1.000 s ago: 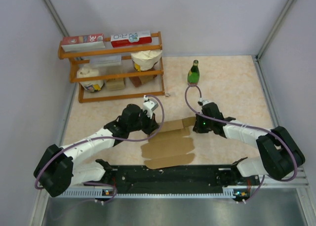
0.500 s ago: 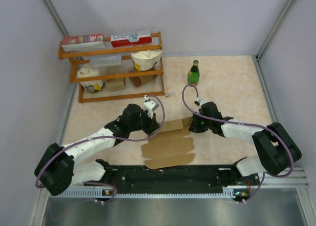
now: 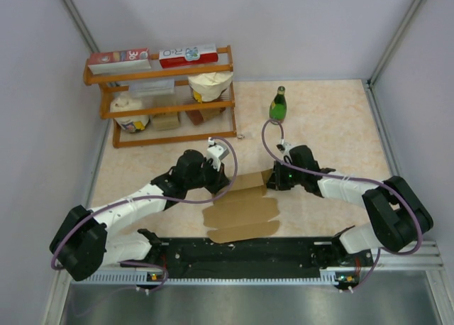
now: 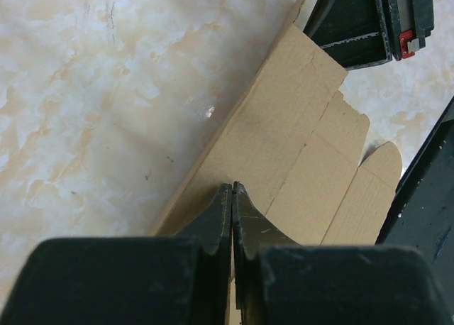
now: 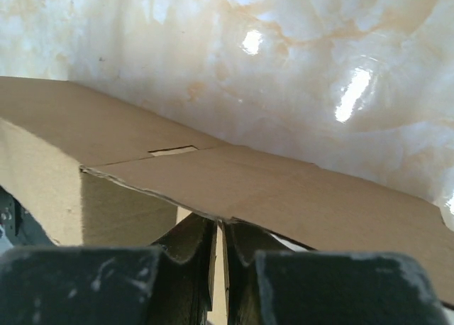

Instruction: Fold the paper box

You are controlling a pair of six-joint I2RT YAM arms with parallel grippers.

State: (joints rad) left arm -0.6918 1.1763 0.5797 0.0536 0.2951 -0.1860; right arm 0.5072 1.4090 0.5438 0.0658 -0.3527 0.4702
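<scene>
Box (image 3: 241, 210): partly folded brown cardboard lying on the tabletop (image 3: 333, 119), centre, towards the near edge.
Left gripper (image 4: 233, 188): clenched on nothing, tips at the edge of the box's raised far-left flap.
Right gripper (image 5: 220, 222): grasping the raised far-right flap, likely to fold it inward.

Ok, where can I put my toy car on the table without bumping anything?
The biggest bare patch of table is far right, between the green bottle and the right wall. A smaller one lies on the left, between the shelf and the left arm. The middle is crowded: the left gripper and right gripper both sit at the paper box.
</scene>
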